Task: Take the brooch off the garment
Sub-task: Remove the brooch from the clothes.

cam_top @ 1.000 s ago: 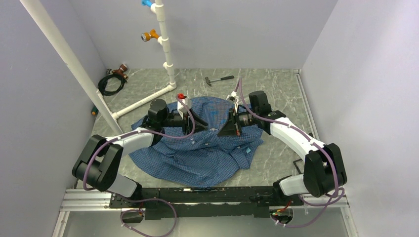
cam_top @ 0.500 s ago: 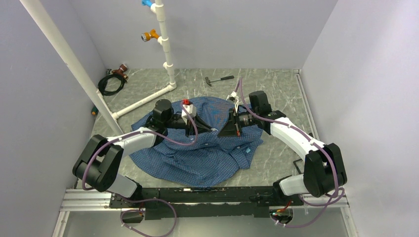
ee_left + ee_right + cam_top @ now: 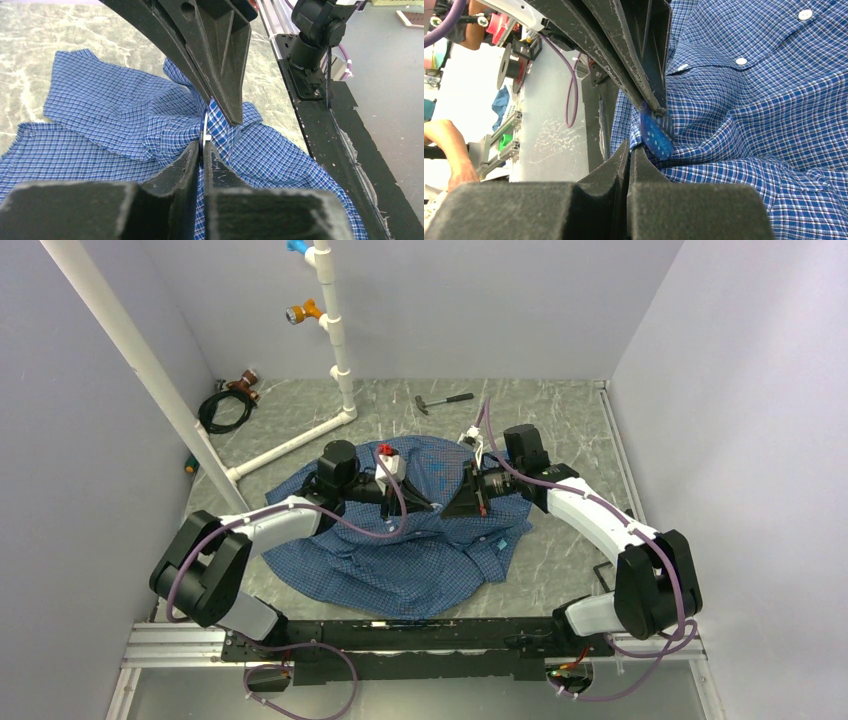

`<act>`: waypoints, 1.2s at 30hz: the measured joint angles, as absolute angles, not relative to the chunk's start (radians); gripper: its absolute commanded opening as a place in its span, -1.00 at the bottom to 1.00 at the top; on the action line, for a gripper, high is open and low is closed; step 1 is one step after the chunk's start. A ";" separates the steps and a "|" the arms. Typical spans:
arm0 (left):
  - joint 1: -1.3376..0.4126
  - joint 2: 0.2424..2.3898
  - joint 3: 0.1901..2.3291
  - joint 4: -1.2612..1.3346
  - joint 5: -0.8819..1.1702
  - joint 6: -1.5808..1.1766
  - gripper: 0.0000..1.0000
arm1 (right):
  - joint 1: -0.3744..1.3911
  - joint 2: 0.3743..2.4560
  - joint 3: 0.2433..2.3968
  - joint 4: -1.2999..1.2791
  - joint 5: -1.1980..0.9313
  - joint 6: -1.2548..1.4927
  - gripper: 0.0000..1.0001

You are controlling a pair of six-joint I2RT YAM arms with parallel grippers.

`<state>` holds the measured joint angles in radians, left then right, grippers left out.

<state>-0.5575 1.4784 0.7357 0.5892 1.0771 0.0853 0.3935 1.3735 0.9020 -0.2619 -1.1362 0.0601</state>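
well, the garment (image 3: 400, 560) lies crumpled across the middle of the overhead frame, on the grey marbled table (image 3: 560, 410). both arms reach in from the lower corners and their tips come close together at the centre of the cloth.

in the left wrist view, the left gripper (image 3: 212, 131) is pinched tight on the thin edge of the brooch at the middle of the frame. a small pale sliver shows in the pinch.

in the right wrist view, the right gripper (image 3: 646, 130) is likewise clamped narrow on the garment, with the blue brooch beside it, caught at the left gripper's tips, centre frame. white buttons (image 3: 741, 61) run along the placket toward the upper right.

the brooch i can pick out in both wrist views.

at the top of the overhead frame lie a hammer (image 3: 445, 400), a white pipe frame (image 3: 335, 340) and, at upper left, a coiled black cable (image 3: 225, 410).
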 measured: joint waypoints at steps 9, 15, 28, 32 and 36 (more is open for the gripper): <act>-0.553 1.483 0.772 0.472 1.077 0.112 -1.00 | 0.393 1.374 0.902 -0.307 -1.121 0.017 -1.00; -0.541 1.482 0.891 0.233 1.076 0.151 -1.00 | 0.389 1.382 0.904 -0.377 -1.014 -0.072 -1.00; -0.541 1.483 0.985 0.024 1.069 0.162 -1.00 | 0.391 1.354 0.922 -0.413 -0.899 -0.152 -0.02; -0.541 1.497 1.016 -0.003 1.101 0.143 -1.00 | 0.389 1.341 0.925 -0.418 -0.923 -0.165 -0.05; -0.543 1.517 1.048 -0.050 1.126 0.140 -1.00 | 0.389 1.341 0.941 -0.418 -0.962 -0.166 -0.07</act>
